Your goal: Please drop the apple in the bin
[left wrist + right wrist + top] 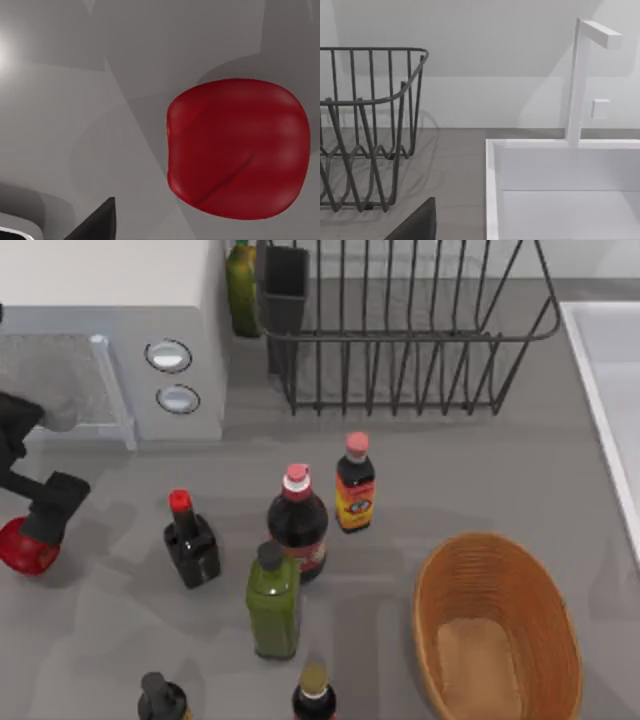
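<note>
Grey matte table (120, 640), shadows across it. White microwave (110, 350) at back left with two round knobs, black wire dish rack (400, 330) at back centre, white sink (610, 370) along the right edge. White wall behind.

Apple (25, 545) sits on the table at the far left, near the edge, well apart from the bin (497, 630), which is at front right. Bin is an oval wicker basket, orange-brown, lighter flat bottom, partly cut off by the frame's lower edge.

Left gripper (40, 525) is right over the apple, black fingers covering its upper right part; arm comes in from the left edge. Cannot tell if the fingers are spread or pinching the apple.

Between apple and bin: small dark bottle with red cap (190, 540), green bottle (273, 600), round dark bottle with pink cap (298, 522), slimmer bottle with yellow label (354, 485). Two more bottle tops cut off at the front edge. Green bottle (241, 285) behind the microwave corner, half hidden.

Left wrist view: apple (237, 147) close up, glossy red, on grey table; one dark fingertip (97, 225) pokes in at the edge.

Right wrist view: dish rack (365, 125) end, sink basin (560, 190) and white tap (580, 80) against the wall, a dark fingertip (417, 225) at the edge. Right gripper's state cannot be told.
</note>
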Action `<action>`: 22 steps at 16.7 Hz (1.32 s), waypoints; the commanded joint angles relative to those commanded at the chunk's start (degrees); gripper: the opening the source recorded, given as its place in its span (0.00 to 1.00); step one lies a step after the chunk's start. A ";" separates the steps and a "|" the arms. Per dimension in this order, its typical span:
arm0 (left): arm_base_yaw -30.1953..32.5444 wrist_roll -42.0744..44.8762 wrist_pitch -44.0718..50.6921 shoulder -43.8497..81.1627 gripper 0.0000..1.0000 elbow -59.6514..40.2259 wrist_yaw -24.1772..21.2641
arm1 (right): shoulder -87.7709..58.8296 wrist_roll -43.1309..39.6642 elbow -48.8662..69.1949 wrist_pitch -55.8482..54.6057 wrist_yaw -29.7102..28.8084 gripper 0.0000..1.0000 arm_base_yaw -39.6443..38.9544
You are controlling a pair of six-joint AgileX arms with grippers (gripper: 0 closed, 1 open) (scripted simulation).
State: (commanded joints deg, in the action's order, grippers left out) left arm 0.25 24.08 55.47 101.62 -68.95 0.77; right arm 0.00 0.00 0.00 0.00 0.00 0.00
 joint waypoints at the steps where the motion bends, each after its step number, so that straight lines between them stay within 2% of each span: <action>1: -0.04 0.10 -0.64 -0.40 1.00 1.07 -0.01 | 0.00 0.00 0.00 0.00 0.00 1.00 0.00; 6: -0.27 0.35 -7.62 0.81 1.00 7.24 0.03 | 0.00 0.00 0.00 0.00 0.00 1.00 0.00; 10: -0.19 0.27 -13.47 5.90 1.00 8.15 0.00 | 0.00 0.00 0.00 0.00 0.00 1.00 0.00; 16: -0.20 0.33 -14.89 7.82 1.00 7.17 -0.03 | 0.00 0.00 0.00 0.00 0.00 1.00 0.00; 22: -0.20 0.33 -14.89 7.82 0.55 7.17 -0.03 | 0.00 0.00 0.00 0.00 0.00 1.00 0.00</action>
State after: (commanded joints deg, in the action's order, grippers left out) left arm 0.04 24.41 40.58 109.45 -61.78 0.75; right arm 0.00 0.00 0.00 0.00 0.00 0.00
